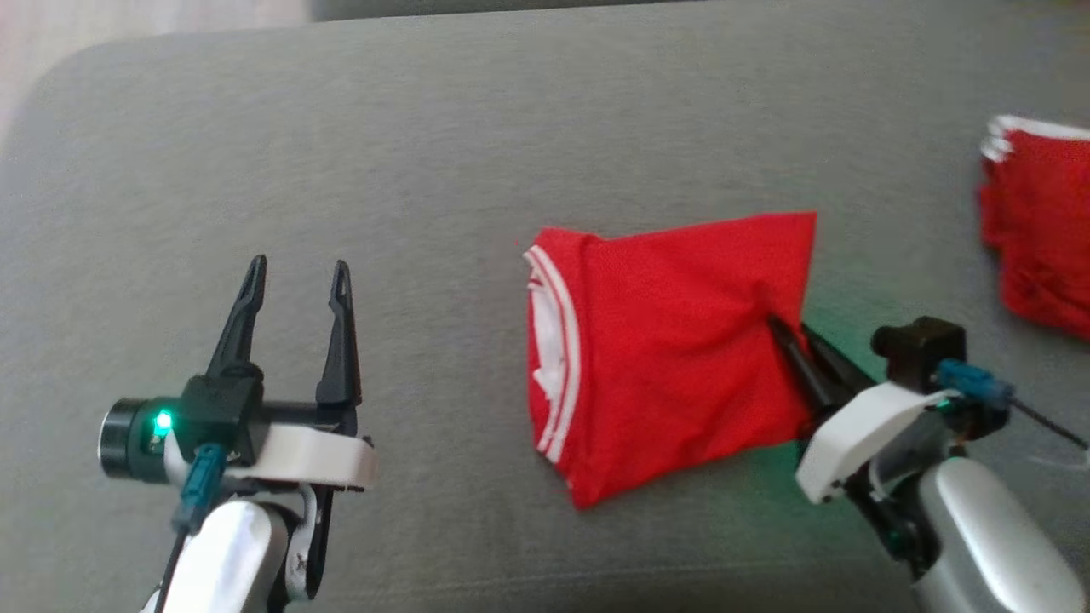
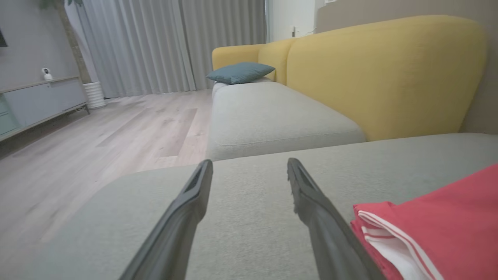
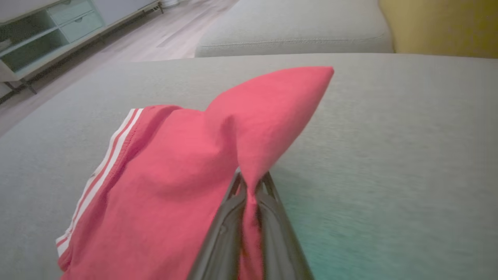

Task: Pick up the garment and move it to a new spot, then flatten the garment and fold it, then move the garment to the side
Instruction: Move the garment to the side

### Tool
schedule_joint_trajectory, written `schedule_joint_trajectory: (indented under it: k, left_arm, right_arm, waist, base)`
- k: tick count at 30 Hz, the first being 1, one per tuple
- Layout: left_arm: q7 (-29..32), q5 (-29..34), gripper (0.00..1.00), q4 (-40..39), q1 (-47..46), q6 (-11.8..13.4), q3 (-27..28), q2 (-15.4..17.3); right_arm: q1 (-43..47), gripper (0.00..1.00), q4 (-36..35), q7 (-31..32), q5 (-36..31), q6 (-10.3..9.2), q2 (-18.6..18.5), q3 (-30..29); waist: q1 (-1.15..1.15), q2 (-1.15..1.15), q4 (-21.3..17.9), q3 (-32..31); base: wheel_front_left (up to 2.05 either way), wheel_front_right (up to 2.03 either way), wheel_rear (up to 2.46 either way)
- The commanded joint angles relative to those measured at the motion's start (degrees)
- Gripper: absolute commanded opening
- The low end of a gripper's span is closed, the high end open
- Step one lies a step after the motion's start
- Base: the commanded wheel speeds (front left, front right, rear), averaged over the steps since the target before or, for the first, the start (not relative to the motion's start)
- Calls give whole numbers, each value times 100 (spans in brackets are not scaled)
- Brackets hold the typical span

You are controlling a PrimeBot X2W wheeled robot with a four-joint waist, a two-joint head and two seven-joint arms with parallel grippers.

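Head view: right claw (image 1: pixel 788 332) pinches garment (image 1: pixel 673 340); left claw (image 1: pixel 298 277) points up, spread

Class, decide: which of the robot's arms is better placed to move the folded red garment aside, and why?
The right. The right gripper is shut on the garment, pinching one edge. The left gripper is open, apart from it over the cushion.

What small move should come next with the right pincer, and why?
Probably lift the right pincer slightly and carry the garment rightward toward the red pile: the garment looks folded, its edge is pinched shut, and the left pincer is open, apart from it.
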Motion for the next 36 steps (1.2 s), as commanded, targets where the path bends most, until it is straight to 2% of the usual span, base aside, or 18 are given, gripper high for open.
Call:
schedule_joint_trajectory:
  k: [1, 8, 13, 21, 23, 30, 36]
  left_arm:
    - [-44, 60, 100, -203, -235, -36, 270, 70]
    - [-44, 151, 100, -157, -423, -173, 218, 111]
    - [0, 219, 100, -129, -651, -265, 123, 137]
    - [141, 371, 100, -195, -1011, -344, 2, 196]
    - [170, 417, 100, -233, -1140, -368, -29, 215]
    - [213, 498, 100, -376, -1369, -411, -86, 255]
    - [271, 588, 100, -452, -1618, -487, -176, 283]
  right_arm:
    - [-98, 0, -254, 18, -49, 20, -220, 11]
    - [-513, 0, -227, 22, 80, 20, -633, -108]
    - [-1229, 0, 148, -85, 192, 20, -791, -114]
    - [-2294, 0, 1053, -466, 297, 20, -1090, -334]
    - [-2606, 0, 1376, -667, 251, 20, -1313, -463]
    - [-2980, 0, 1790, -909, 48, 20, -1774, -749]
    - [-3215, 0, 2010, -1005, 8, 20, -1892, -888]
  waist:
    - [0, 0, -589, 55]
    - [0, 0, -1433, 198]
    - [0, 0, -1755, 439]
    - [0, 0, -1846, 872]
    - [0, 0, -1829, 1039]
    - [0, 0, -1877, 1360]
    - [0, 0, -1902, 1645]
  base:
    - [0, 0, 0]
    - [0, 0, 0]
    - [0, 0, 0]
    - [0, 0, 0]
    - [0, 0, 0]
    - [0, 0, 0]
    - [0, 0, 0]
